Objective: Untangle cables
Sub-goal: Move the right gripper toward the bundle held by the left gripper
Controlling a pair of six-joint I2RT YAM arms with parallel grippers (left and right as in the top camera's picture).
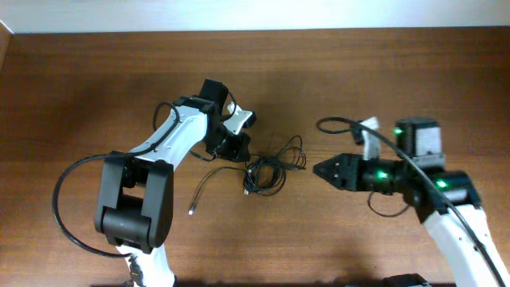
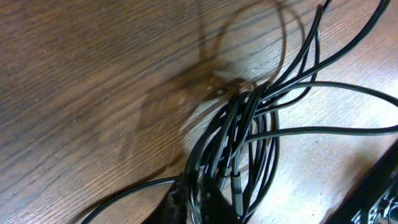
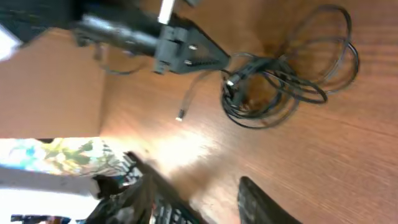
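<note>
The cables (image 1: 269, 169) are a knotted bundle of thin black wires in the middle of the wooden table, with loose loops toward the right. One tail runs left to a small metallic plug (image 1: 191, 211). My left gripper (image 1: 239, 151) sits at the bundle's left end. In the left wrist view the cables (image 2: 249, 137) run down between its dark fingertips (image 2: 205, 208), which look shut on them. My right gripper (image 1: 317, 169) is just right of the loops, apart from them. In the right wrist view its fingers (image 3: 205, 199) are spread and empty, and the cables (image 3: 280, 81) lie ahead.
The brown wooden table (image 1: 80, 96) ends at a pale wall along the far edge. The thick black cables of both arms hang beside them: a loop at the left (image 1: 64, 199) and one at the right (image 1: 343, 123). The left gripper also shows in the right wrist view (image 3: 208, 56).
</note>
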